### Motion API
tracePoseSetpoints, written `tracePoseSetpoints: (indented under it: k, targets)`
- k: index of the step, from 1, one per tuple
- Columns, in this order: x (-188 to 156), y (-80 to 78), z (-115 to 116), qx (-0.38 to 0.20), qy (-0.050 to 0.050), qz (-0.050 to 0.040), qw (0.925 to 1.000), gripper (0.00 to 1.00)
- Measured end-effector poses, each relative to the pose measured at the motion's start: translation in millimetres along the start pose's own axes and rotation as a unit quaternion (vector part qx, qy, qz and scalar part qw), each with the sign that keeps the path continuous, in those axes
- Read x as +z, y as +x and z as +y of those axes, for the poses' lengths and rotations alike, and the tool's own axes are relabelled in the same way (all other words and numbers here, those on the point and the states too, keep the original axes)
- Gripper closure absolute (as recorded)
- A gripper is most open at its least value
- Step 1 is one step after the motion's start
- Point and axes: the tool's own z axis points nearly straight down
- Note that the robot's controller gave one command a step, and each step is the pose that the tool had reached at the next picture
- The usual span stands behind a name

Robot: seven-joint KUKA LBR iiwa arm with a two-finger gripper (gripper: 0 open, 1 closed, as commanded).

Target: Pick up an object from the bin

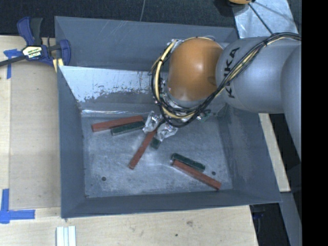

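Note:
My gripper [159, 127] reaches down near the middle of the bin, its two silvery fingers [151, 123] standing apart on either side of the upper end of a slanted reddish-brown stick [140, 150]. Just left of it a dark green stick [127, 129] lies beside a longer reddish-brown stick [118, 123]. The fingers are open and touch or nearly touch the slanted stick's top end.
At the lower right of the bin floor another reddish-brown stick [196, 173] lies with a dark green stick [188, 161] next to it. The arm's orange dome and cables hang over the bin's back right part.

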Motion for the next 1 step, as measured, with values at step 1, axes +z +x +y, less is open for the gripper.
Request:
tracePoseSetpoints:
  k: [1]
  targets:
    - [-16.1,1.0,3.5,-0.001,-0.005,0.0018,1.0000,1.00]
